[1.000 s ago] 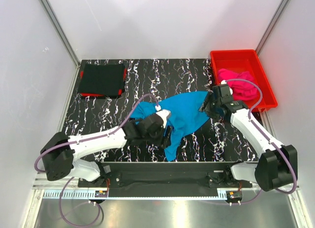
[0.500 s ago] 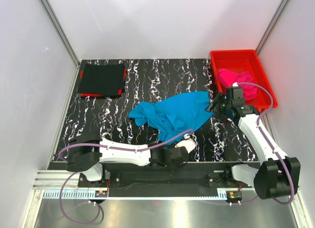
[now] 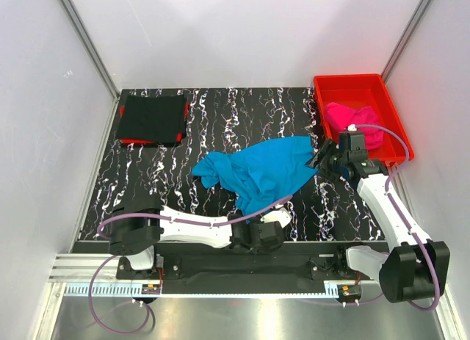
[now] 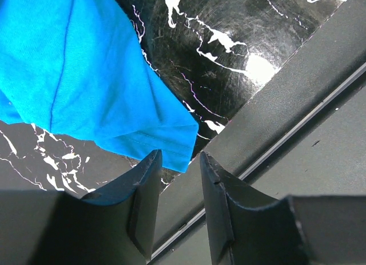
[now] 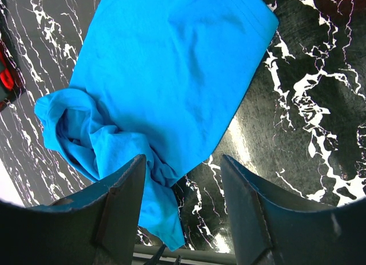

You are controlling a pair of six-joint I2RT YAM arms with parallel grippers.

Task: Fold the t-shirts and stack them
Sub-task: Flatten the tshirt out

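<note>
The turquoise-blue t-shirt (image 3: 261,171) lies crumpled and partly spread in the middle of the table. My left gripper (image 3: 253,235) is low at the table's front edge, just short of the shirt's near corner (image 4: 166,142). Its jaws (image 4: 178,162) are a little apart with nothing between them. My right gripper (image 3: 323,161) hovers at the shirt's right edge, half open and empty (image 5: 183,162) above the cloth (image 5: 171,76). The black t-shirt (image 3: 153,118) lies folded square at the back left. The hot pink t-shirt (image 3: 356,124) lies bunched in the red bin.
The red plastic bin (image 3: 393,138) stands at the back right, right behind my right arm. A red item (image 3: 126,141) peeks out under the black shirt. The table's front rail (image 4: 286,139) runs just beside my left fingers.
My left arm has swung off the shirt's middle down to the front edge by the shirt's near corner. My right gripper has moved only slightly to the right. The shirt's near tail now lies under my left arm.
</note>
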